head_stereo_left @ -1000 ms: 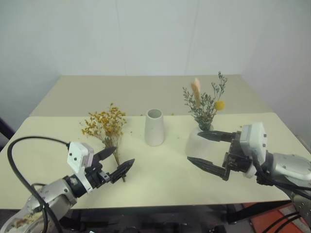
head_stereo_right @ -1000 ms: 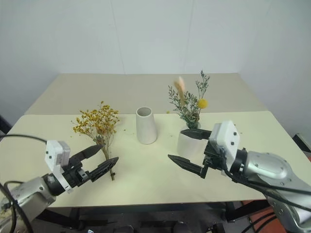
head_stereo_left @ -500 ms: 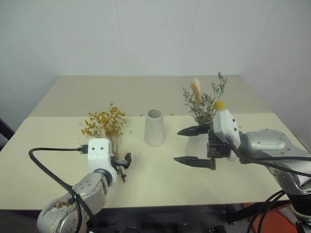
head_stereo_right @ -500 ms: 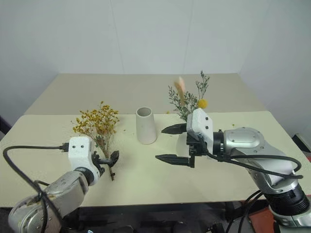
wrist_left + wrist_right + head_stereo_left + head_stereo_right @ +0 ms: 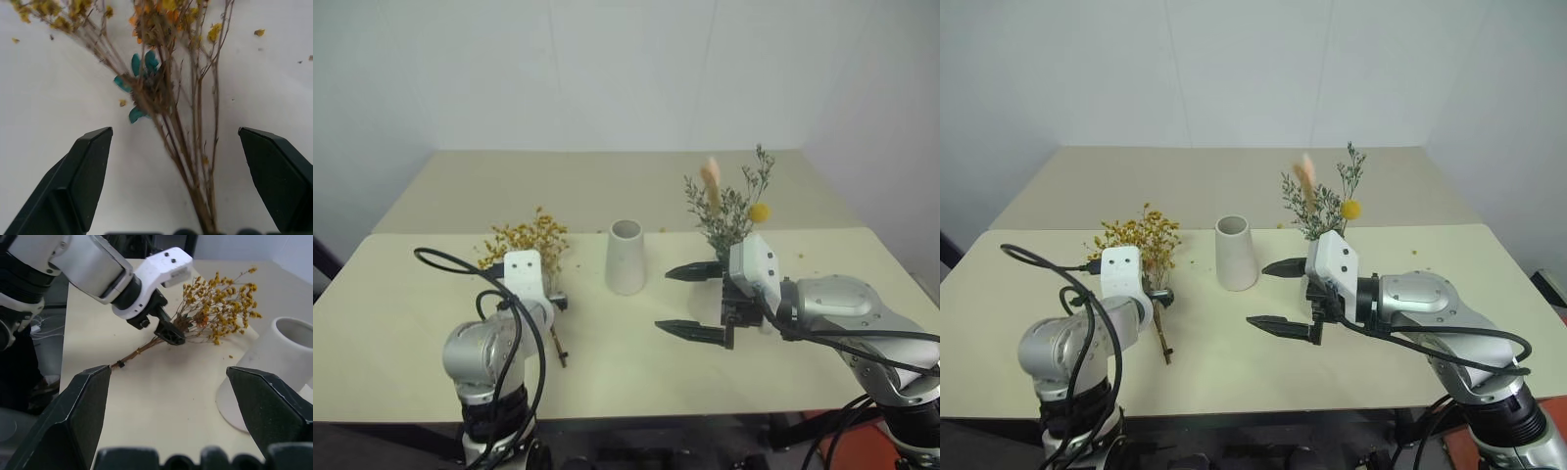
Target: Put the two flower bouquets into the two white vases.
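I have the left gripper (image 5: 176, 196) down low over the cream table (image 5: 401, 323), fingers spread wide with nothing between them but the stems of the yellow-orange bouquet (image 5: 530, 245). In the left wrist view those thin brown stems run up through the gap between my two black fingers (image 5: 73, 181), nearer the one on that view's right, and touch neither; a small teal tie (image 5: 139, 83) sits on the bunch just beyond the fingertips. I cannot tell whether the fingertips touch the tabletop. The bouquet lies flat, its stem ends toward me and its flower head pointing away, toward the far side of the table.

The right gripper (image 5: 690, 302) hangs above the table near the middle, pointing toward my left, jaws wide and empty. From its wrist camera I see the left gripper (image 5: 166, 330) set over the stems.

Beyond that, the tall tapered white vase (image 5: 626, 257) stands upright and empty, just to the right of the yellow bunch and apart from both grippers. Behind the right hand stands the squat vase (image 5: 1308, 286), mostly hidden, with the grey-green bouquet (image 5: 729, 211) upright in it, yellow ball and pink spike on top.
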Motion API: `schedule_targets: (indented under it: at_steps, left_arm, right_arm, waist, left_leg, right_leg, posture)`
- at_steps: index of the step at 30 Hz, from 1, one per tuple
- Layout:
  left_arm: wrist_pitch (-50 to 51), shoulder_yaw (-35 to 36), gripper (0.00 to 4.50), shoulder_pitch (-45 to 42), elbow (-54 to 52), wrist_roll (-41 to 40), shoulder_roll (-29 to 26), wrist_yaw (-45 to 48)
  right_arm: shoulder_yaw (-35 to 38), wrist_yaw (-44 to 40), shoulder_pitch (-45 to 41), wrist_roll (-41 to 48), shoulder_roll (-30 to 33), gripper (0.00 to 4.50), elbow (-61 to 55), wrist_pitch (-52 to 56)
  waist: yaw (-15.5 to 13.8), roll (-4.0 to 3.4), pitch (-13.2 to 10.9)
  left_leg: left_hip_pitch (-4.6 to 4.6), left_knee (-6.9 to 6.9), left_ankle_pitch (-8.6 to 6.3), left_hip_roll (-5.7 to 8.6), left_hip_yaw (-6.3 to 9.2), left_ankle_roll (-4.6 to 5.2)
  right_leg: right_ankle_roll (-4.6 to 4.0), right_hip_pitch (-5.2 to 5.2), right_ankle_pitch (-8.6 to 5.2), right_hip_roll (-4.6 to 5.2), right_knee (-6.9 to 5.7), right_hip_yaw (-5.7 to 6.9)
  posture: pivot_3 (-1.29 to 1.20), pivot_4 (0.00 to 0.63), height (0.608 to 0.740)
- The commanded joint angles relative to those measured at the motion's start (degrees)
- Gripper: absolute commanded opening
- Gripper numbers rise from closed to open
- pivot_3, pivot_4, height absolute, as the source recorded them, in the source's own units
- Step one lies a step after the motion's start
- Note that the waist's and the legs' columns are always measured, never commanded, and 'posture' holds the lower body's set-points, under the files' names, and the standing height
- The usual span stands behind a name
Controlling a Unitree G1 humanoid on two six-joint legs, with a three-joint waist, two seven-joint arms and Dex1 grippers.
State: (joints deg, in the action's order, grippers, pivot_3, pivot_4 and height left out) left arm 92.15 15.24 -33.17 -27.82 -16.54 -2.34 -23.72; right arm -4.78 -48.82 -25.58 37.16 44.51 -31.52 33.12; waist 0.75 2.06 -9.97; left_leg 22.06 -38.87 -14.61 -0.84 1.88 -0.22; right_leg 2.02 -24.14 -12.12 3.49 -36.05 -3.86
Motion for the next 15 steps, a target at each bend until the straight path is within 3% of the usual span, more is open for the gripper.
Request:
schedule_targets:
  at_steps: [1,15]
  left_arm:
    - [-1.14,0.7,4.12,-2.45,1.57,1.65,0.66,2.98]
    - [0.35,-0.97,0.01,-3.46,9.24,7.02,-0.03,5.06]
  right_arm:
    - [3.13,2.05,0.82,0.37,-0.11,4.5,-2.77,0.85]
    - [2.85,4.3,1.5,-0.9,-1.5,4.5,-3.25,0.7]
  waist:
    - [0.0,0.0,0.0]
    - [0.05,0.0,0.0]
  left_leg:
    - [0.01,0.0,0.0,0.0,0.0,0.0]
    - [-0.01,0.01,-0.01,0.0,0.0,-0.01]
  right_leg:
    - [0.0,0.0,0.0,0.0,0.01,0.0]
    - [0.01,-0.01,0.0,0.01,0.0,-0.01]
  posture:
    - [0.0,0.15,0.74]
    - [0.0,0.15,0.74]
